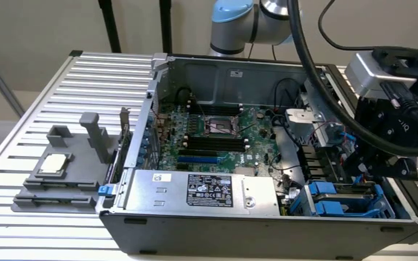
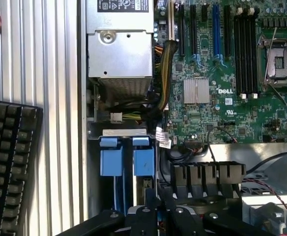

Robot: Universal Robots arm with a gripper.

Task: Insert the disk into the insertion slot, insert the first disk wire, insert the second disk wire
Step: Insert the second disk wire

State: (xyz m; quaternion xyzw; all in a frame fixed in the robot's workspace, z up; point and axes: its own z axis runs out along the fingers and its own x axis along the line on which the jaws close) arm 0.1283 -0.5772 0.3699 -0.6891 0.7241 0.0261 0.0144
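The gripper [image 2: 156,209] hangs low inside the open computer case [image 1: 216,239], at the corner where the drive bays sit. Its dark fingers [image 2: 144,216] stand together, and I cannot see anything clamped between them.

Directly under and in front of the gripper is the insertion slot [image 1: 350,200], with its bright blue clip tabs [image 2: 111,161] side by side. In the wrist view a narrow silver-grey edge [image 2: 146,184] shows between the blue parts, just beside the fingertips; it may be the disk sitting in the slot, but the view there is too dark to be sure. Thin blue plastic rails run down near the tabs.

Beyond the slot from the gripper lies the silver power supply box [image 1: 202,190] with a black label, and a bundle of yellow and black cables [image 2: 165,73] goes from it toward the green motherboard [image 1: 216,138].

Outside the case, well apart from the gripper, a grey fixture [image 1: 67,168] stands on the ribbed metal table [image 1: 42,109]. A black keyboard [image 2: 8,162] rests on the table too.
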